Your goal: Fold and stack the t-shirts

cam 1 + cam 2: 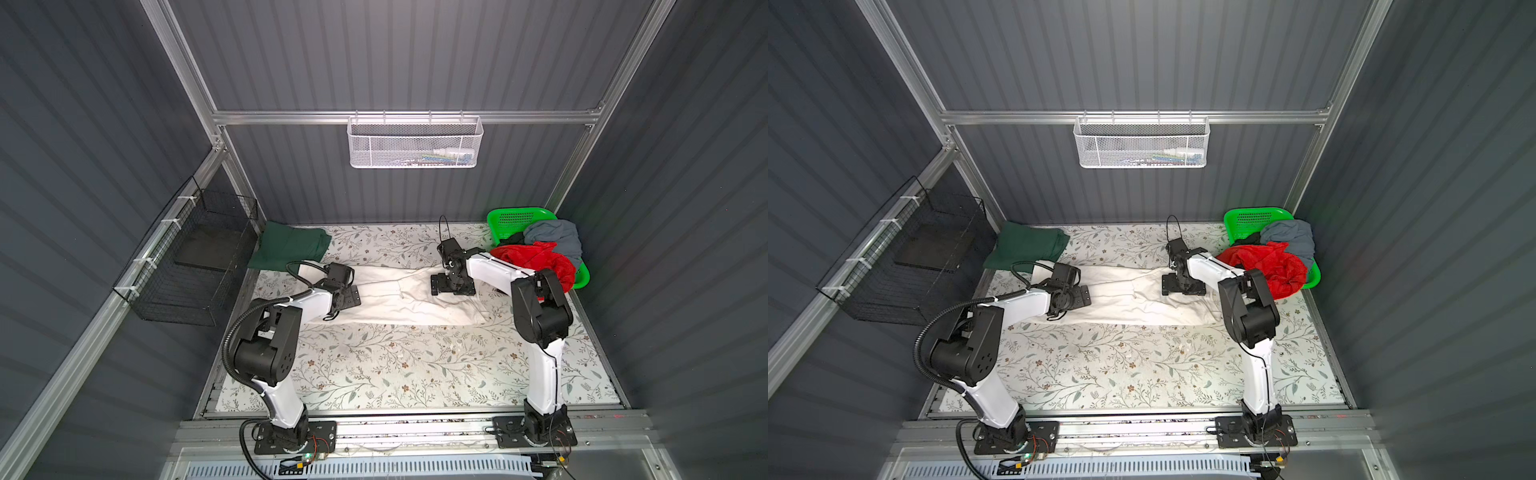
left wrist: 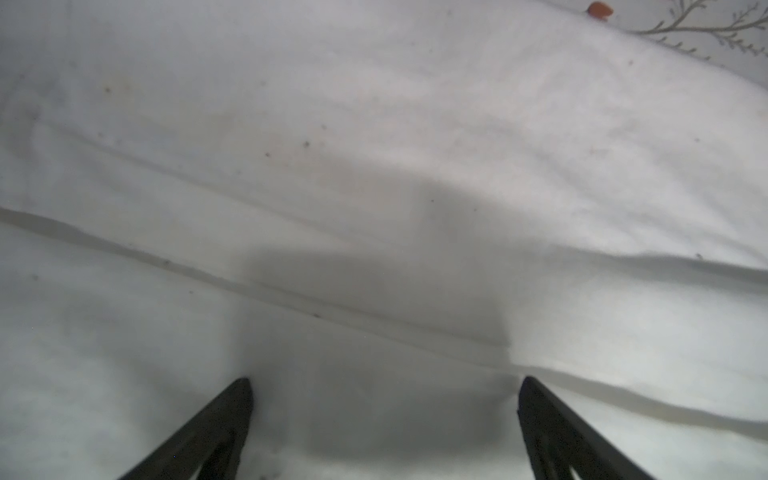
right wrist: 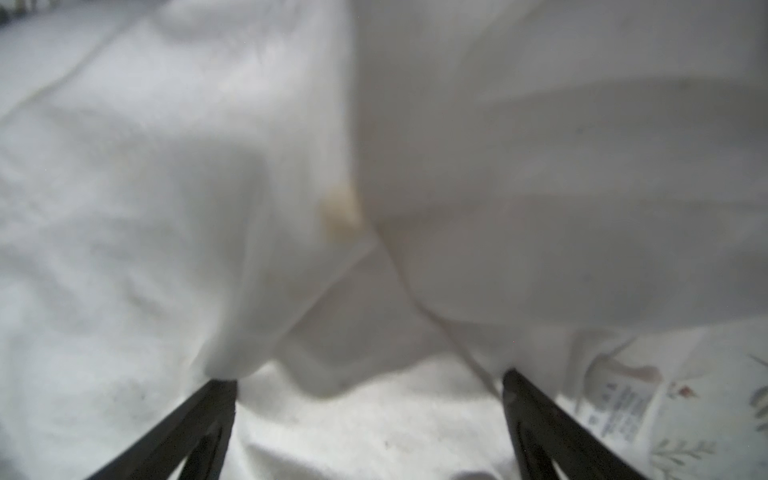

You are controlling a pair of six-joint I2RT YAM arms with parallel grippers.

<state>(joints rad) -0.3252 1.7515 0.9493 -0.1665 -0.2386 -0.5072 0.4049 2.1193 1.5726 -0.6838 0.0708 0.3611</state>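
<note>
A large off-white t-shirt [image 1: 399, 301] [image 1: 1133, 301] lies spread and wrinkled across the middle of the table. My left gripper [image 1: 349, 297] [image 1: 1079, 297] hangs just over its left end, open, with only white cloth [image 2: 374, 187] beneath the jaws [image 2: 386, 380]. Over the shirt's right part, my right gripper [image 1: 453, 286] [image 1: 1183, 286] is also open above rumpled folds [image 3: 291, 208], its jaws [image 3: 365, 377] holding nothing. A folded dark green t-shirt [image 1: 291, 245] [image 1: 1027, 245] rests at the back left. Red [image 1: 536, 259], grey-blue [image 1: 557, 237] and black [image 1: 513, 239] t-shirts are heaped at the back right.
The heap sits in a bright green plastic basket [image 1: 515, 216] [image 1: 1252, 216] in the back right corner. A black wire basket [image 1: 195, 257] hangs on the left wall, and a white mesh basket [image 1: 413, 143] on the back rail. The floral table cover [image 1: 395, 365] extends to the front edge.
</note>
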